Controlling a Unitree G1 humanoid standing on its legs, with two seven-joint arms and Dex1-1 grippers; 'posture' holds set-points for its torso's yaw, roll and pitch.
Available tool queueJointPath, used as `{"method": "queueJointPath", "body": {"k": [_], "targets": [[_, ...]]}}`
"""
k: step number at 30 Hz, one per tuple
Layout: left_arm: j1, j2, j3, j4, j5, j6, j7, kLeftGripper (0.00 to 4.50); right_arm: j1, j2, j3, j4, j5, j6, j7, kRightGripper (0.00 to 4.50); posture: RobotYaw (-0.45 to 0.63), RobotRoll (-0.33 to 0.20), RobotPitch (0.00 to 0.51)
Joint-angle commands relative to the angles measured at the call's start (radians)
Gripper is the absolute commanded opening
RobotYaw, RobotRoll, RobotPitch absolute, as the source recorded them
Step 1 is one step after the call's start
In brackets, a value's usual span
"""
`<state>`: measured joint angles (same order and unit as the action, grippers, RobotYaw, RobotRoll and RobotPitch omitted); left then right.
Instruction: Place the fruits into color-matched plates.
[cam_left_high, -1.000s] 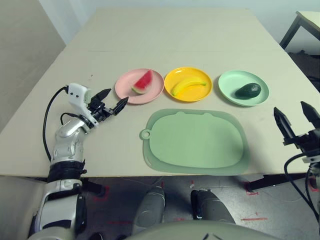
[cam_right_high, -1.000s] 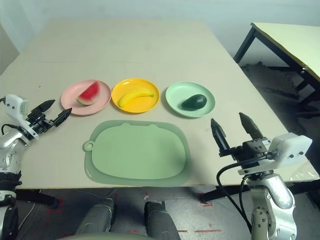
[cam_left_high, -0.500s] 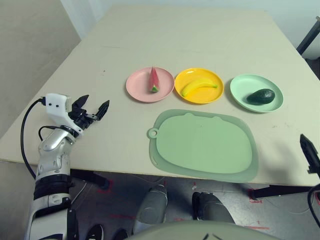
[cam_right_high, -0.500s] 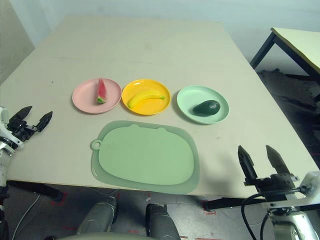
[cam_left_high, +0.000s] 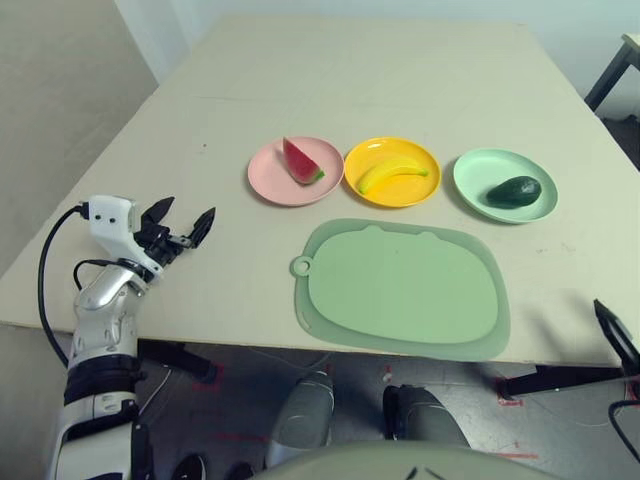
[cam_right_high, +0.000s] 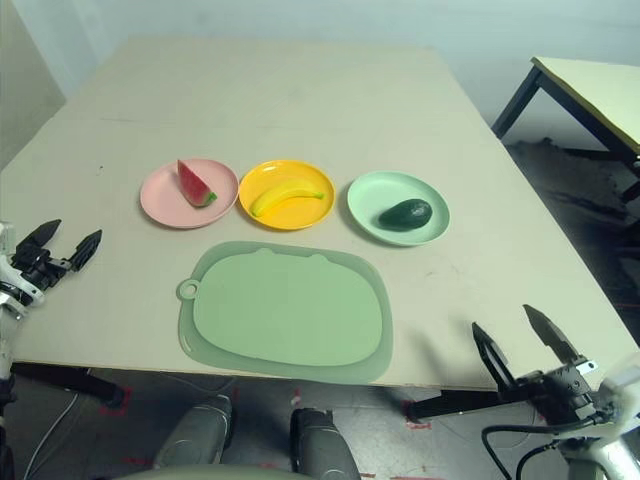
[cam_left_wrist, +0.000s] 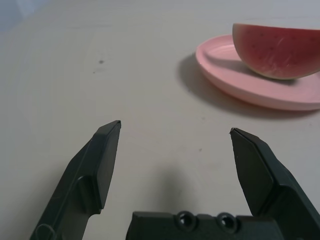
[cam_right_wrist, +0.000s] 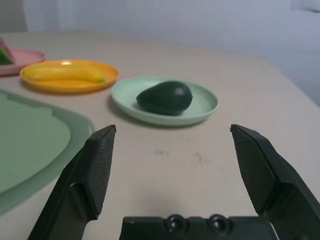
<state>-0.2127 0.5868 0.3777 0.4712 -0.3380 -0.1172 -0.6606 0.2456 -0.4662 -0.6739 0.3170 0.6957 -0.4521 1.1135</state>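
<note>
The watermelon wedge (cam_left_high: 302, 161) lies on the pink plate (cam_left_high: 270, 178). On the yellow-orange plate (cam_left_high: 392, 186) rests the banana (cam_left_high: 392, 174), and the avocado (cam_left_high: 513, 191) sits on the mint green plate (cam_left_high: 480, 170). My left gripper (cam_left_high: 184, 224) stands open over the table's left front part, well short of the pink plate (cam_left_wrist: 260, 87), nothing between its fingers. My right gripper (cam_right_high: 521, 340) is open at the table's front right edge, facing the avocado (cam_right_wrist: 165, 97) from a distance.
A large sage-green mat (cam_left_high: 405, 287) with a ring tab lies in front of the three plates. Another table (cam_right_high: 590, 85) stands at the far right. A black cable (cam_left_high: 50, 265) loops beside my left forearm.
The watermelon wedge has turned on the pink plate. My right gripper has dropped lower toward the front edge. The left gripper has moved away from the pink plate.
</note>
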Motion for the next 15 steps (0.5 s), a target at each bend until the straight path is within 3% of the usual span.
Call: {"method": "queueJointPath", "body": {"k": [1,6,15], "targets": [[0.012,0.023,0.020,-0.001,-0.004,0.017,0.008,4.47,0.013,0.045,-0.015,-0.030,0.025,0.015,-0.059,4.50,0.29,0.000,0.137],[-0.004,0.034,0.003,-0.012,0.005,0.058,0.029,4.47,-0.011,0.073,-0.055,-0.039,0.052,0.014,-0.155,4.50,0.29,0.000,0.131],[-0.065,0.010,-0.078,0.003,0.056,0.050,0.027,4.47,0.009,0.067,-0.059,-0.060,0.048,0.026,-0.186,4.50,0.25,0.000,0.144]]}}
